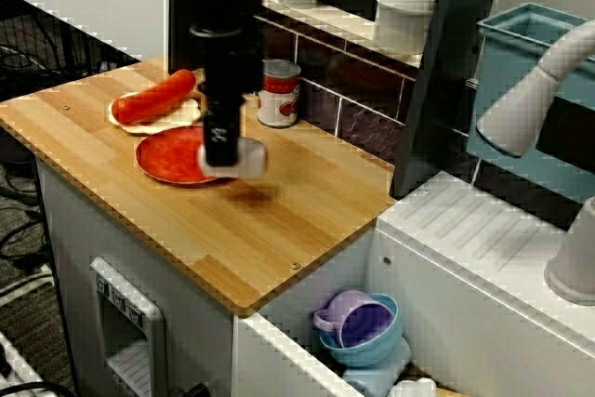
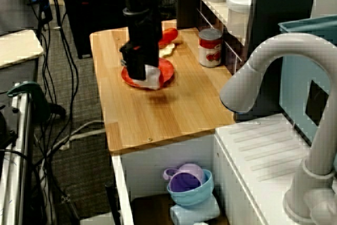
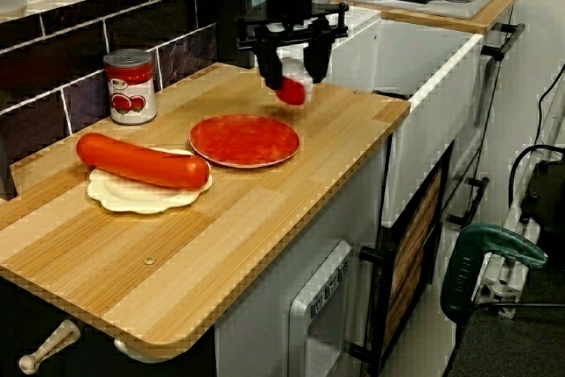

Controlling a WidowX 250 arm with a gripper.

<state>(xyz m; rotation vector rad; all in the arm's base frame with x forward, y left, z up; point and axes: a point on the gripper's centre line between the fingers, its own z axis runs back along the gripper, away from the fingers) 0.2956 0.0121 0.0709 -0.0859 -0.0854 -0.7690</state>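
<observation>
Wooden bench (image 3: 265,218) of a play kitchen: a small red-and-white piece (image 3: 292,93) hangs at upper middle of the low side view, pinched in the gripper (image 3: 292,84), jaws narrowed on it, just above the red plate's (image 3: 244,139) edge. The hold looks shallow, so steady, level handling seems wise. Sausage (image 3: 141,161) and can (image 3: 131,86) sit at left.

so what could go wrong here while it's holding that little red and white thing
1. The gripper holds the small red and white object in the air by the rim of the red plate; a slip could bounce it off the wooden counter.
2. The tomato can and sausage lie close by; a wide arm swing might knock them.
</observation>
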